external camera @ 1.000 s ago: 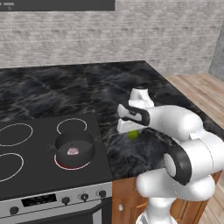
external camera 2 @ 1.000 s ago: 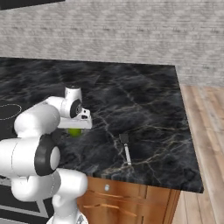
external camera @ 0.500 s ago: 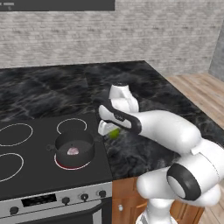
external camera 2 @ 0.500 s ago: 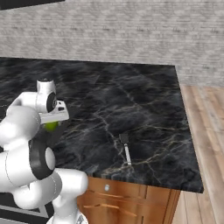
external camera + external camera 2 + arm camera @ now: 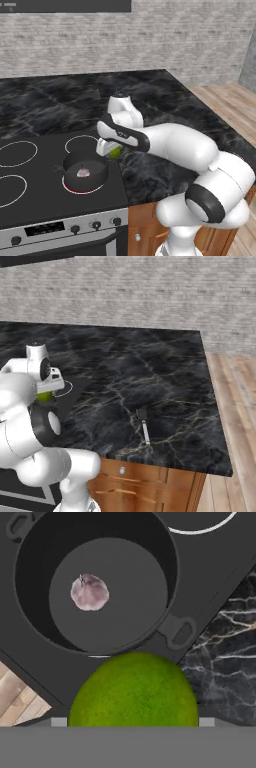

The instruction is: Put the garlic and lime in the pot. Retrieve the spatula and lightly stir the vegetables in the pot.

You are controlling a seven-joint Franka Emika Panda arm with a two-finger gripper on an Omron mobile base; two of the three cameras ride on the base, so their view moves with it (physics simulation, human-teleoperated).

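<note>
A white robot arm reaches over a black marble tabletop (image 5: 165, 95) beside a dark stovetop (image 5: 30, 190). Its hand (image 5: 111, 150) hangs above the stove's right edge, closed around the lime (image 5: 134, 691), a bright yellow-green ball that peeks out beneath it in both base views; the fingertips themselves show on either side of the fruit in the hand view, so I judge the grip from them. The pot (image 5: 85, 171), shallow and dark grey, sits on the front right burner, just down and to the left of the hand, at about eight o'clock from it in the left base view. The garlic (image 5: 89, 592), a small pinkish-white bulb, already lies on the pot's floor, left of centre in the hand view. There the pot's rim sits just beyond the lime at twelve o'clock, so the lime is not yet over the opening. The spatula (image 5: 144, 426) lies well apart on the tabletop to the right, its handle pointing toward the front edge.
</note>
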